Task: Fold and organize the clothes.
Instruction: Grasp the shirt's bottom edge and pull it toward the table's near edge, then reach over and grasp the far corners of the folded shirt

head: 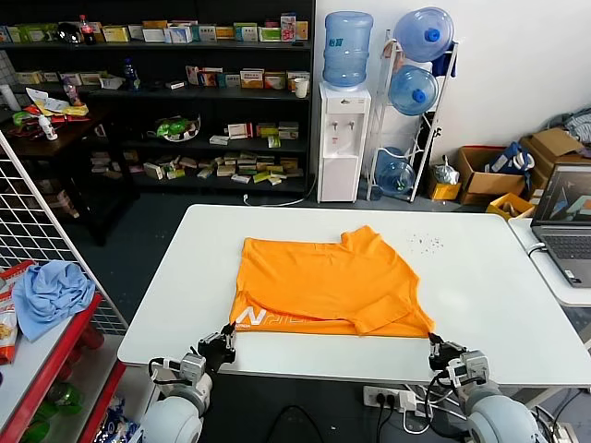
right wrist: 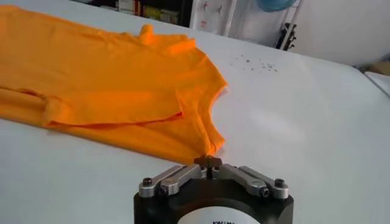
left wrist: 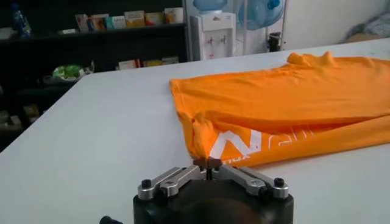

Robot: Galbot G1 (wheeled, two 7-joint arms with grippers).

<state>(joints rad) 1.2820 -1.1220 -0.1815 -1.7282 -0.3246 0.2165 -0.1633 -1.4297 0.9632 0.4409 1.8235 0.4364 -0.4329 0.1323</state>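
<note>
The orange T-shirt (head: pixel 328 281) lies on the white table (head: pixel 480 295), folded partly over itself, with white lettering (head: pixel 268 320) along its near left edge. My left gripper (head: pixel 224 340) is at the table's near edge, shut on the shirt's near left corner; the left wrist view (left wrist: pixel 208 162) shows the cloth (left wrist: pixel 286 97) running up to its closed tips. My right gripper (head: pixel 436 348) is at the near edge too, shut on the near right corner; the right wrist view (right wrist: pixel 208 161) shows the shirt (right wrist: pixel 109 79) there as well.
A laptop (head: pixel 565 221) sits on a side table at the right. A light blue cloth (head: pixel 51 291) lies on a red cart at the left, by a wire grid. Shelves, a water dispenser (head: pixel 343 138) and boxes stand behind. A power strip (head: pixel 392 398) hangs below the front edge.
</note>
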